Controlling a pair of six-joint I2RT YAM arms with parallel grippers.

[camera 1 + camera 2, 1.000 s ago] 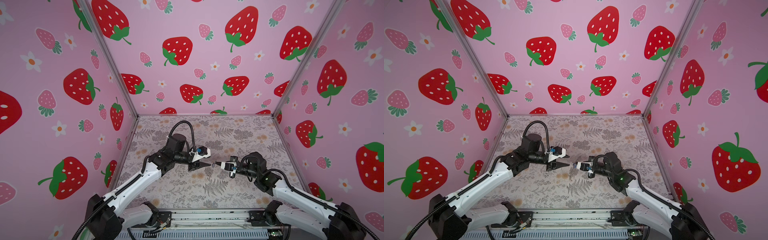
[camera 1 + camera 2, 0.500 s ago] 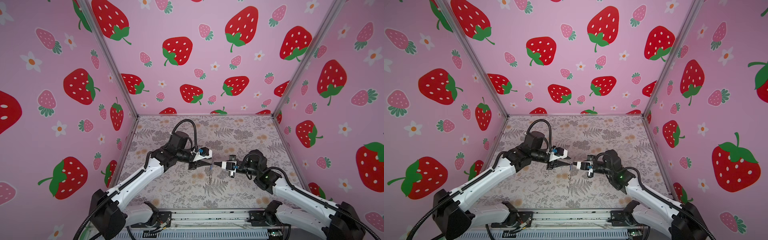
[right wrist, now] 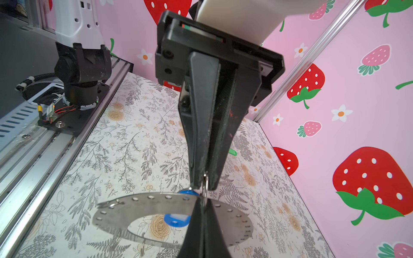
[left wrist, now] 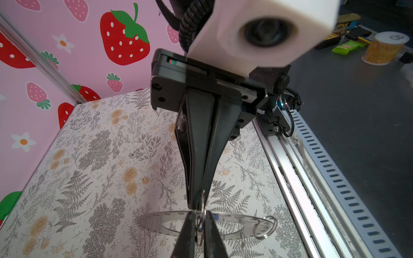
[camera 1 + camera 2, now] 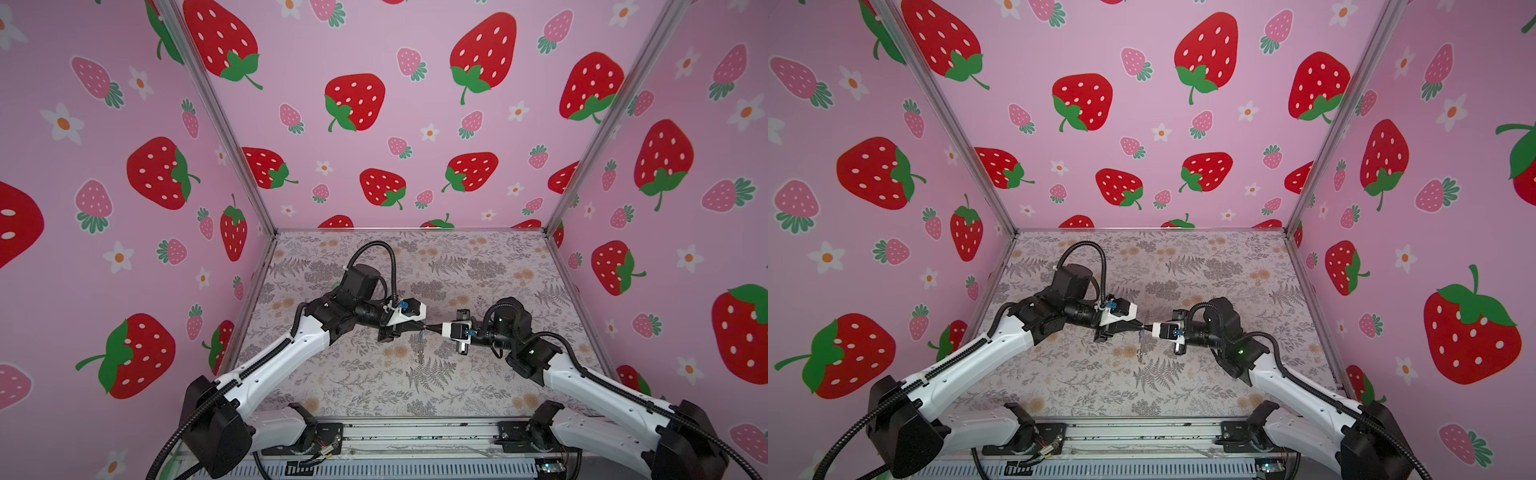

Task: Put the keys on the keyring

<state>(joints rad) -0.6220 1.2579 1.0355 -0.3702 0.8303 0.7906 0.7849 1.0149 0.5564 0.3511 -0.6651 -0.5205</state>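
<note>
The keyring (image 4: 156, 220) is a flat grey disc with small holes round its rim; in both top views it hangs edge-on (image 5: 422, 347) (image 5: 1140, 347) above the table's middle. A small split ring (image 3: 205, 181) stands at its rim. My left gripper (image 4: 199, 225) and right gripper (image 3: 202, 214) meet tip to tip there, both shut on that split ring. The blue key's head (image 3: 176, 220) shows through the keyring's hole, close to the split ring; whether it hangs on it I cannot tell. The green key (image 3: 232, 152) lies on the table beyond the left fingers.
A second small split ring (image 4: 266, 226) sits on the keyring's far rim. The floral table (image 5: 478, 266) is walled by strawberry panels on three sides. An aluminium rail (image 4: 297, 169) runs along the front edge, with the arm bases on it.
My left gripper has stayed close to the right gripper's tips and its jaws have closed on the split ring. The right gripper has kept its hold and barely moved.
</note>
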